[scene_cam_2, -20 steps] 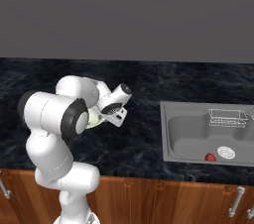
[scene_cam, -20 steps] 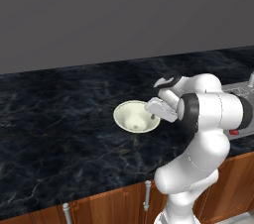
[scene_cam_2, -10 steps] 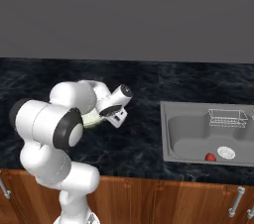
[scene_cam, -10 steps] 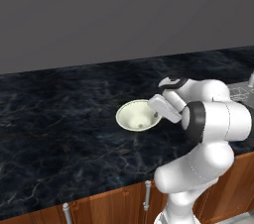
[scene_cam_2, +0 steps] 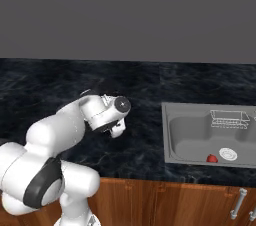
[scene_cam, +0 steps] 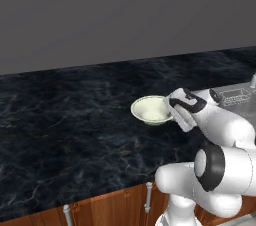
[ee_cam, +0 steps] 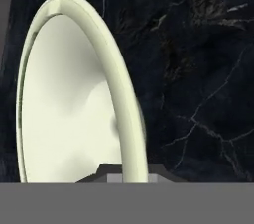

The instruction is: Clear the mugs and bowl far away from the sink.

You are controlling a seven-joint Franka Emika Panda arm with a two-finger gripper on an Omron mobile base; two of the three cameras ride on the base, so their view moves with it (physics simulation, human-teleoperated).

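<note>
Well away from the sink [scene_cam_2: 207,135], above the dark marble counter [scene_cam: 75,120], hangs the bowl [scene_cam: 150,109], and the gripper [ee_cam: 130,176] is pinched tight on its rim, jaws narrow.

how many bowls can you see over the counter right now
1. The cream bowl is held above the dark counter left of the sink, with the tool shut on its rim. The arm blocks part of the counter, so more could be hidden.

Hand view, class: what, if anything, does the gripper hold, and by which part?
The bowl, pinched by its thin rim between the shut gripper tips.
</note>
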